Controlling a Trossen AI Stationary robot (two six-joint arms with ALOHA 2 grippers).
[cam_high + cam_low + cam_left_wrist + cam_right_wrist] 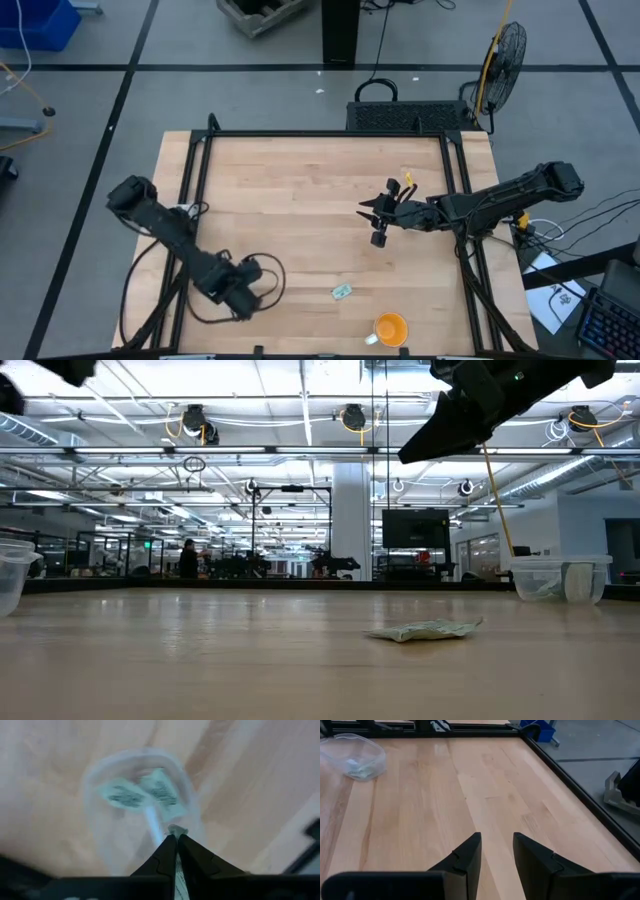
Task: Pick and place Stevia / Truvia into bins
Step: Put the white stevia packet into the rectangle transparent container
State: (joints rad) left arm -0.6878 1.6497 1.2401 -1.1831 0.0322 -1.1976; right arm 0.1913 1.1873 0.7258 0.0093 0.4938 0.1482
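Sachet [176, 831] pinched in the left gripper [177, 839], right over a bin [95, 795].
Its fingers are pressing together on the sachet's edge above the clear cup, where two more sachets [122, 796] are lying inside — this is happening at the table's [300, 200] near left part, where the left gripper [240, 290] is pointing down. One loose sachet [342, 291] is lying flat on the wood near the front, just beside the orange cup [390, 328]; the low view is showing it [425, 629] crumpled, with a second bin [558, 577] behind it at the right. The right gripper [378, 222] is hovering over mid-table, fingers [467, 855] spread and empty — another bin [355, 756] is showing well apart from it.
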